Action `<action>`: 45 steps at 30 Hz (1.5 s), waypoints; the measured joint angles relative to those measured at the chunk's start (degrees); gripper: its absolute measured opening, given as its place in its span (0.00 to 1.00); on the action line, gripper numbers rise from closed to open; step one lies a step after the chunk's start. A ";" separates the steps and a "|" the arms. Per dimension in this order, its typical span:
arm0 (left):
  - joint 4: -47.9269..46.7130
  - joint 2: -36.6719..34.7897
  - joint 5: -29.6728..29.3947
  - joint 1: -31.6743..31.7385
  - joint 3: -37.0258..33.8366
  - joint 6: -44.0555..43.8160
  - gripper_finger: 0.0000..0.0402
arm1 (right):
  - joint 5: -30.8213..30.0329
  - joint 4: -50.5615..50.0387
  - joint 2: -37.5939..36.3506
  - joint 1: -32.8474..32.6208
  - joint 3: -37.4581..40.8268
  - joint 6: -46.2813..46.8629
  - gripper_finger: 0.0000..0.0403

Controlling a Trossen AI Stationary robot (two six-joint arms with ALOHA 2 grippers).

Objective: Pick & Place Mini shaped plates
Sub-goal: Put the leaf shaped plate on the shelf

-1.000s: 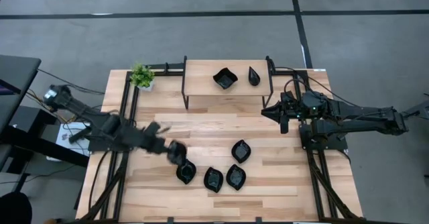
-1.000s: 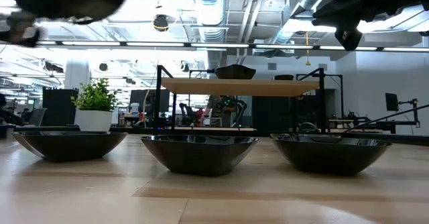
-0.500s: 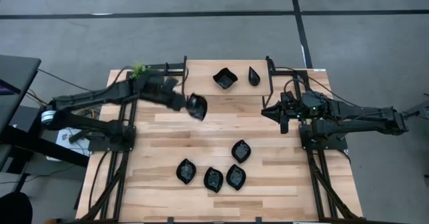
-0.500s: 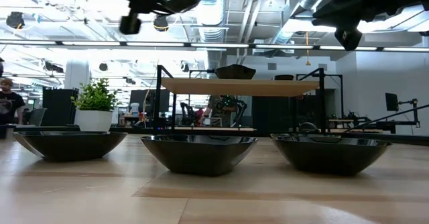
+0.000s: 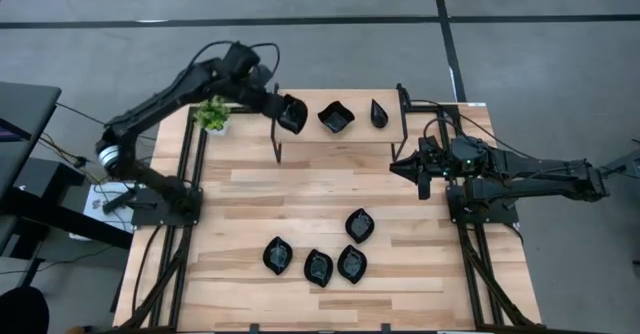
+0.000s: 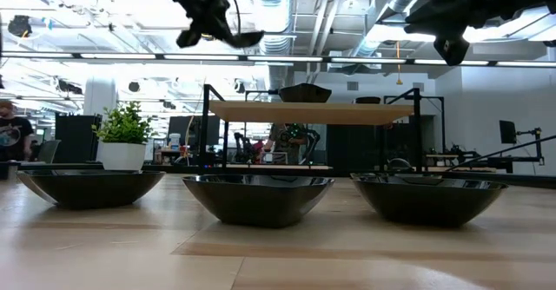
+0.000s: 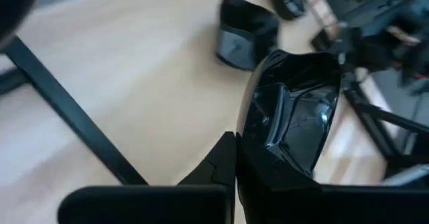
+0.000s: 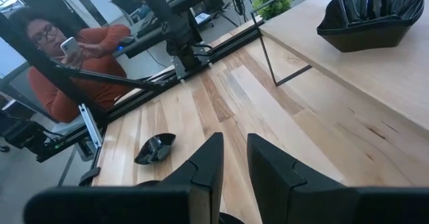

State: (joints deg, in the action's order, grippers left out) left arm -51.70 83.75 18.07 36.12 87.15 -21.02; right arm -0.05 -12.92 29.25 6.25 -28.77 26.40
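Here the left gripper (image 5: 283, 110), jaws clamped on a black mini plate (image 5: 292, 114), holds it above the raised shelf (image 5: 300, 129), beside two plates already there, evidently for placing.

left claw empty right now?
No, the left claw is shut on a black plate, holding it above the shelf's left end.

You will find no lettering, labels, brand marks, numbers or signs that can be read in any of these views (not on the arms, the table frame or the room behind).
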 joint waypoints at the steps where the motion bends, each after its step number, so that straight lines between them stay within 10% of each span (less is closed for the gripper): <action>1: -0.56 1.49 -0.02 0.69 1.08 1.05 0.01 | 0.00 -0.10 -0.01 0.01 0.00 -0.70 0.16; 16: -2.86 15.61 0.02 4.77 8.95 6.22 0.01 | -10.97 -2.32 -2.57 0.01 0.00 -7.62 0.16; 45: -5.04 19.86 -0.87 6.38 9.05 10.30 0.04 | -10.47 -1.61 -6.07 -0.23 0.00 -8.40 0.16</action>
State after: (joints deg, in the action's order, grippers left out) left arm -56.74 103.61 17.20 42.50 96.20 -10.72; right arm -10.52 -14.52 23.18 6.02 -28.77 18.00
